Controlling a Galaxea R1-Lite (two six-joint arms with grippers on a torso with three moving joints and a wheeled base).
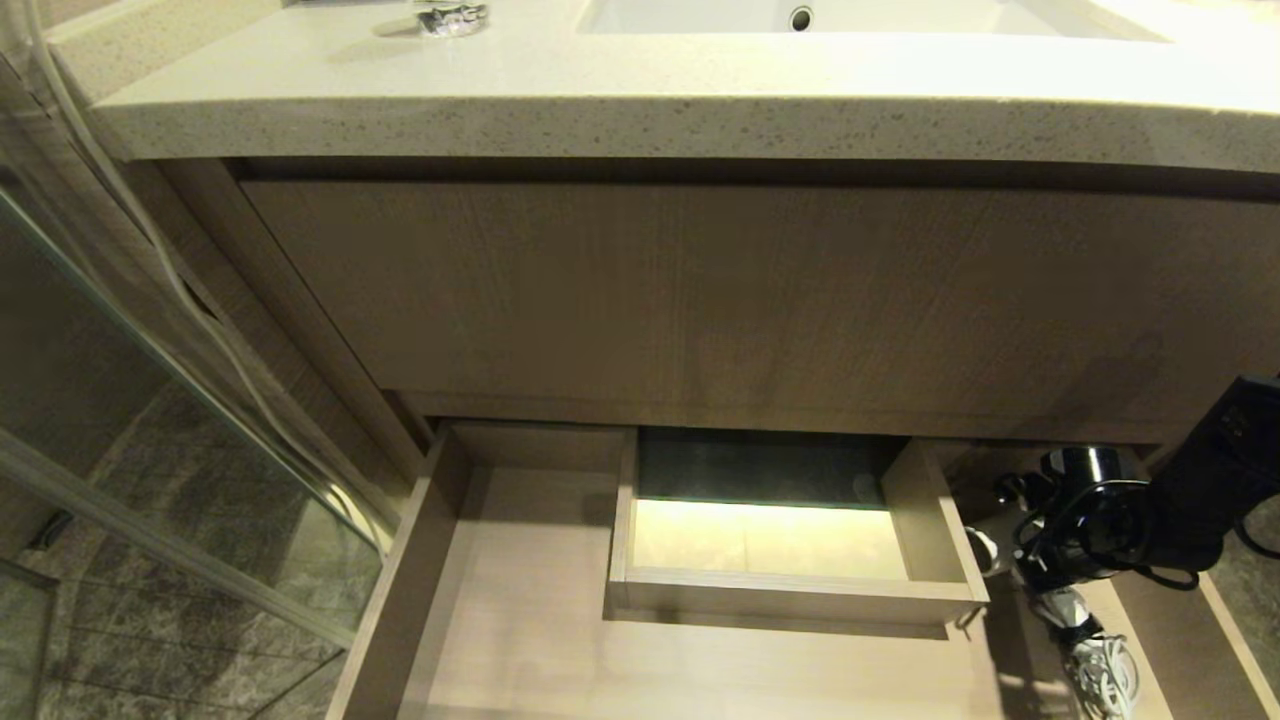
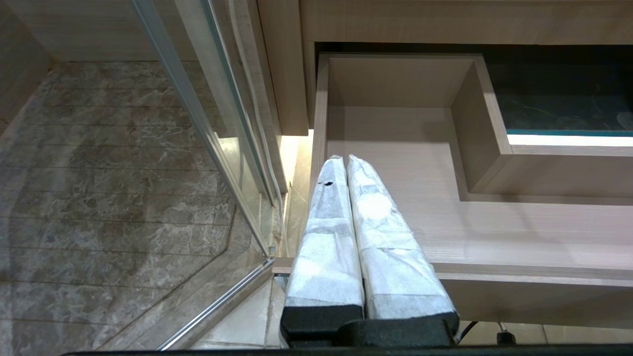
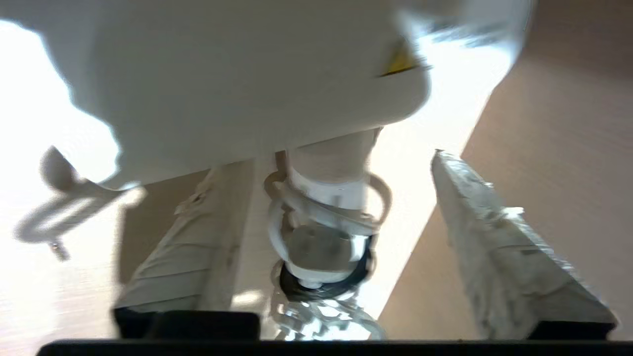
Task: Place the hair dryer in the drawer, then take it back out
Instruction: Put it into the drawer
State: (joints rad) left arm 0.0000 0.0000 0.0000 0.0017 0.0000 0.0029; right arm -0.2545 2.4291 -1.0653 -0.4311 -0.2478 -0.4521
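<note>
The drawer (image 1: pixel 520 600) stands pulled out under the vanity, its boxed cutout (image 1: pixel 790 590) in the middle. In its right-hand section is the white hair dryer (image 1: pixel 1068 608), with its bundled cord toward the front. In the right wrist view the fat barrel (image 3: pixel 237 89) fills the top, and the slim handle and cord loops hang down between my right gripper (image 3: pixel 329 165), whose wrapped fingers (image 3: pixel 474 207) stand wide apart, open, with gaps on both sides of the handle. My left gripper (image 2: pixel 341 160) is shut and empty over the drawer's front left corner (image 2: pixel 494 227).
A speckled stone countertop (image 1: pixel 640 120) with a sink (image 1: pixel 800 15) overhangs a taller wood-grain front (image 1: pixel 760 300). A glass shower door (image 1: pixel 150 420) stands close on the left. My right arm's black wrist and cables (image 1: pixel 1200 480) crowd the drawer's right side.
</note>
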